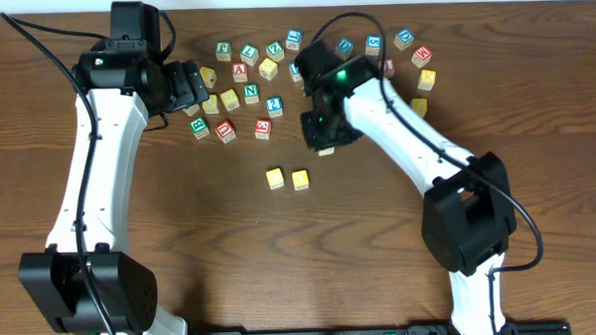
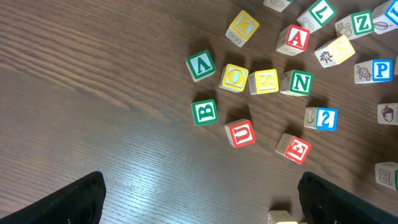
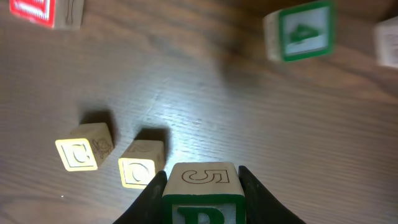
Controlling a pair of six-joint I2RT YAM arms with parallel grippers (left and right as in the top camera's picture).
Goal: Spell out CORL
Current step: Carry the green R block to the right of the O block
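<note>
**Right wrist view.** The right gripper [image 3: 203, 194] is closed to block width on a wooden cube, the held block [image 3: 204, 177]. The top face of this cube bears an incised "5". Its green-framed front face is cut off by the bottom edge, so the letter there cannot be read for certain. Two pale cubes with yellow-framed faces lie at 9 to 10 o'clock of it. The O block [image 3: 140, 165] is just beside it and the C block [image 3: 83, 148] lies further out, with a gap between the two. The held block is lifted clear of the table [image 3: 205, 106], a dark brown wood-grain surface. A green picture cube [image 3: 302, 30] at 1 o'clock is blurred.

**Left wrist view.** The left gripper [image 2: 199, 186] is spread wide with nothing between its black fingers [image 2: 69, 202], which are cropped by the frame. Loose cubes at 12 to 2 o'clock read green V [image 2: 201, 65], yellow S [image 2: 263, 81], green N [image 2: 296, 83], green B [image 2: 204, 112], red U [image 2: 240, 133], red A [image 2: 293, 39] and yellow K [image 2: 242, 28].

**Overhead view.** The C and O blocks lie mid-table. The right gripper sits at 1 o'clock of them and largely hides its cube.
</note>
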